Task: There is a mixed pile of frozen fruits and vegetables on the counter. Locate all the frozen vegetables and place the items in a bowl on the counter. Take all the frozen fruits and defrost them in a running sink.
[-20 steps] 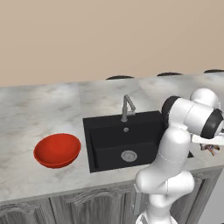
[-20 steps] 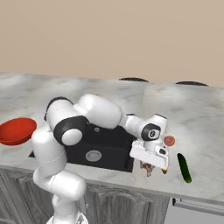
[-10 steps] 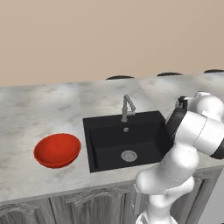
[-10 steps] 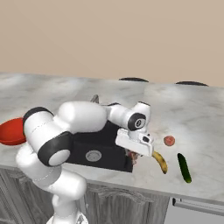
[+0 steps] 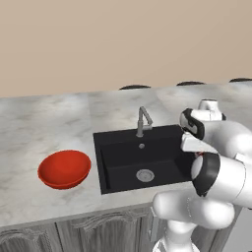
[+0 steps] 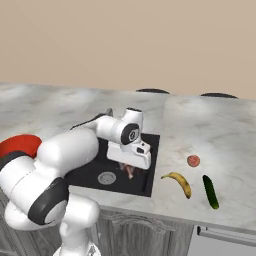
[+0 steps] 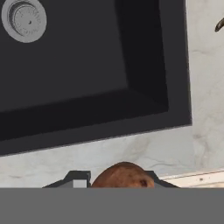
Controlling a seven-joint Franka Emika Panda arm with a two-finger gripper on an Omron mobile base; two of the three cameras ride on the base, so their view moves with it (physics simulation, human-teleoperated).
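so the two-finger gripper (image 6: 131, 171) is hanging over the right end of the black rectangular recessed sink (image 6: 90, 170), jaws held well apart by the chunky reddish-brown mushroom (image 7: 121, 176). from the hand camera you get a brownish rounded cap wedged between the dark finger tips (image 7: 77, 179), just past the sink's near rim.

handling-wise i'd guess it weighs next to nothing, is hard while frozen and a bit slick, so a squeeze across the cap seems right, but something that round could pop out sideways on a fast swing. it belongs in the shallow glossy bright red bowl (image 5: 64, 169), which sits on the light grey-white marbled counter (image 5: 44, 123) left of the sink, well apart from the hand.

the rest lies on the counter right of the sink: curved yellow banana (image 6: 179, 182), small round red-orange fruit (image 6: 193, 160), slim dark green cucumber (image 6: 210, 191).

hard to make out: the mushroom's stem is cut off at the bottom of the hand view, so how deep the grip sits is anyone's guess. in the right base view it's just a pinkish smudge under the hand, and the arm covers part of the bowl there.
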